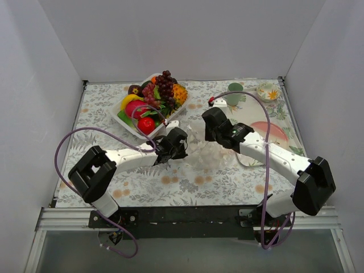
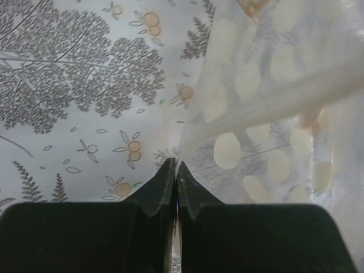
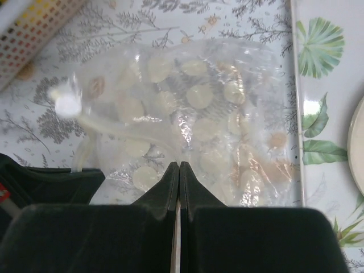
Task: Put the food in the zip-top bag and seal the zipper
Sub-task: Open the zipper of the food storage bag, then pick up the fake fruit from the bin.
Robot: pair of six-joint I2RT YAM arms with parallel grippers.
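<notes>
Nothing is packed yet: the food (image 1: 152, 99) sits in the white tray (image 1: 121, 118), and the bag (image 3: 187, 125) is held empty above the counter (image 1: 114, 170). The left pincer (image 2: 176, 170) pinches its edge; the right pincer (image 3: 179, 170) is closed, seemingly on it too. Filling and sealing remain

Plain white walls (image 1: 187, 34) close in the back and both sides of an evenly lit bench (image 1: 142, 190) covered by a pale cloth (image 2: 74, 74) printed with grey fern leaves and small orange blossoms, its near edge bordered by a black plate (image 1: 187, 216) and an aluminium rail (image 1: 62, 215).
</notes>
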